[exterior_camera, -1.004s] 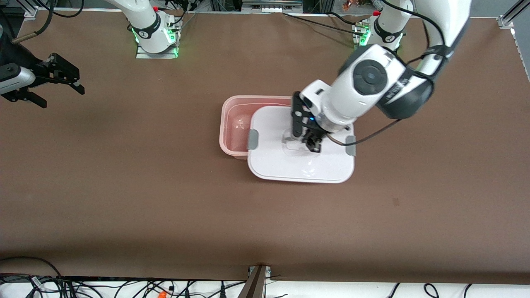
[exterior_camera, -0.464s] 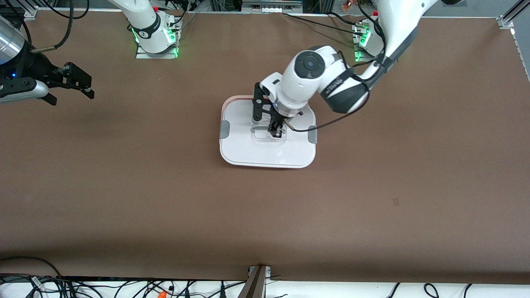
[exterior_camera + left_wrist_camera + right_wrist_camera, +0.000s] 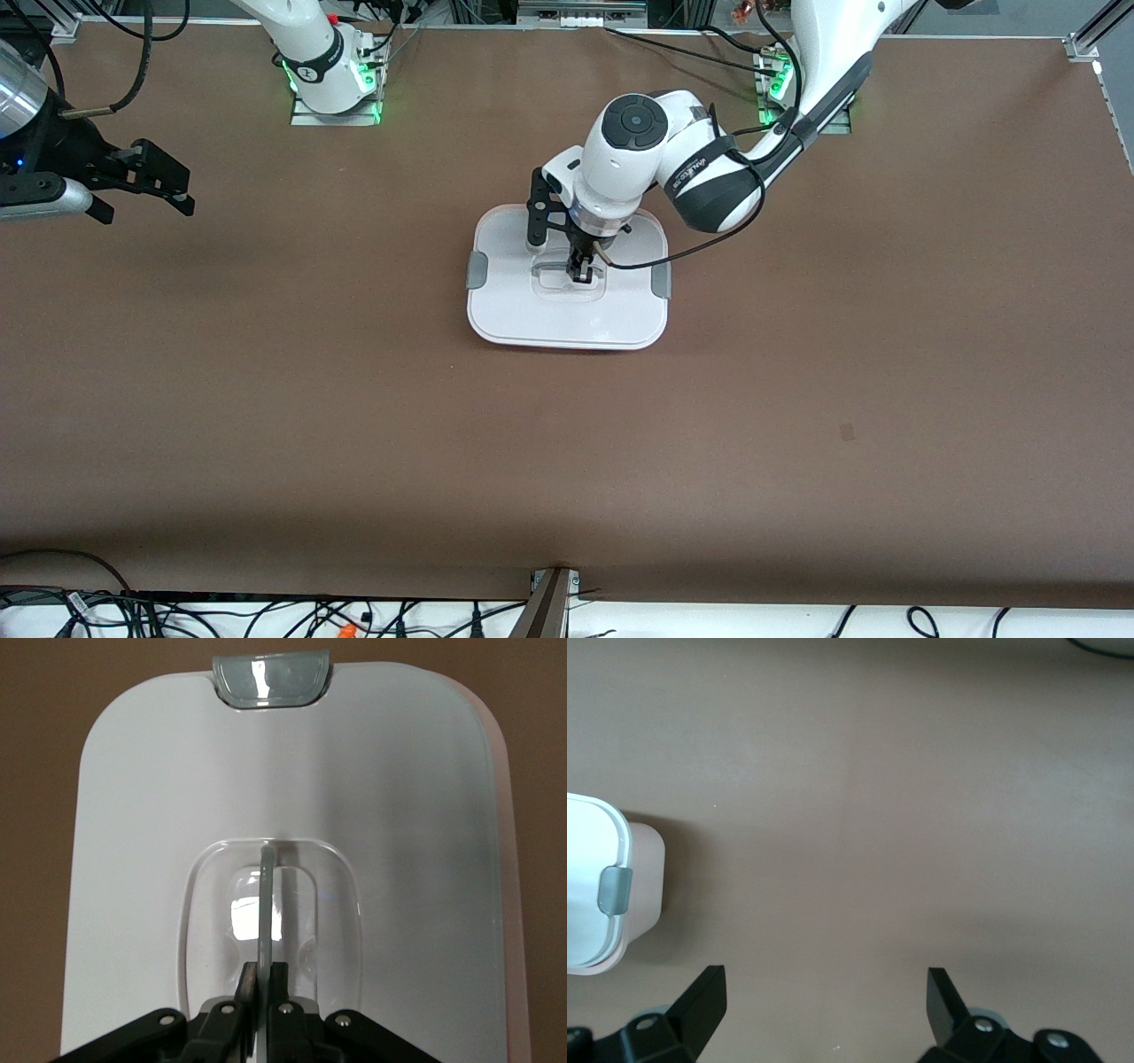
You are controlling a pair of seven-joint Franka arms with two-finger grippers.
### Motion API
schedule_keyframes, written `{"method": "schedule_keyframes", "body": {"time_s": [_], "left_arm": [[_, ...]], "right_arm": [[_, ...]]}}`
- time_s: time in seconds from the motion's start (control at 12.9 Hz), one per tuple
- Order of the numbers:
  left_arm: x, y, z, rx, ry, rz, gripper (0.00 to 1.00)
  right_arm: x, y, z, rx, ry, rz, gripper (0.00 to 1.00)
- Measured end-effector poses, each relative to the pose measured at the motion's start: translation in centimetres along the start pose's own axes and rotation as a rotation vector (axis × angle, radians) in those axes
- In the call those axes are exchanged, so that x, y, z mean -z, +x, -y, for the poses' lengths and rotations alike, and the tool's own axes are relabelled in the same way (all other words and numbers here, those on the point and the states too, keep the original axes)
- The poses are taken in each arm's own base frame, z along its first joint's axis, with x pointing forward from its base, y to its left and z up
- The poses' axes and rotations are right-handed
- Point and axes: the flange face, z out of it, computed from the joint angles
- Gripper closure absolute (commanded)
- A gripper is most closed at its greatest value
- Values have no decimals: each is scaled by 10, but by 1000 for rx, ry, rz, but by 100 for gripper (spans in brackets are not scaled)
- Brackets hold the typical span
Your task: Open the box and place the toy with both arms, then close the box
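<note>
The box's white lid (image 3: 567,310) with grey side clips (image 3: 476,269) lies flat on the pink tub at the table's middle and covers it. My left gripper (image 3: 580,273) is shut on the lid's thin upright handle (image 3: 266,904) in the recessed centre. The left wrist view shows the lid (image 3: 142,859) and one clip (image 3: 271,678). My right gripper (image 3: 168,182) is open and empty, up over the table at the right arm's end. The right wrist view shows the box's pink corner (image 3: 642,886) with a clip (image 3: 615,890). The toy is hidden.
Bare brown tabletop (image 3: 354,425) lies all round the box. Both arm bases (image 3: 335,84) stand along the edge farthest from the front camera. Cables run along the nearest edge.
My left gripper carried the lid from its offset place over the open tub and lowered it square onto the tub. The right gripper shifted slightly.
</note>
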Motion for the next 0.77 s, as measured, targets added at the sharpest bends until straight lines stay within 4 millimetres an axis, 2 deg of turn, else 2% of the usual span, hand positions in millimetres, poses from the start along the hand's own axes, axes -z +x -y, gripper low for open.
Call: {"method": "schedule_keyframes", "body": {"time_s": [0.23, 0.77], "left_arm": [[-1, 2, -3, -14, 5, 6, 100], [0, 6, -10, -49, 25, 23, 100]], "right_arm": [[-2, -2, -6, -3, -38, 24, 0], [-13, 2, -4, -3, -50, 63, 0]]}}
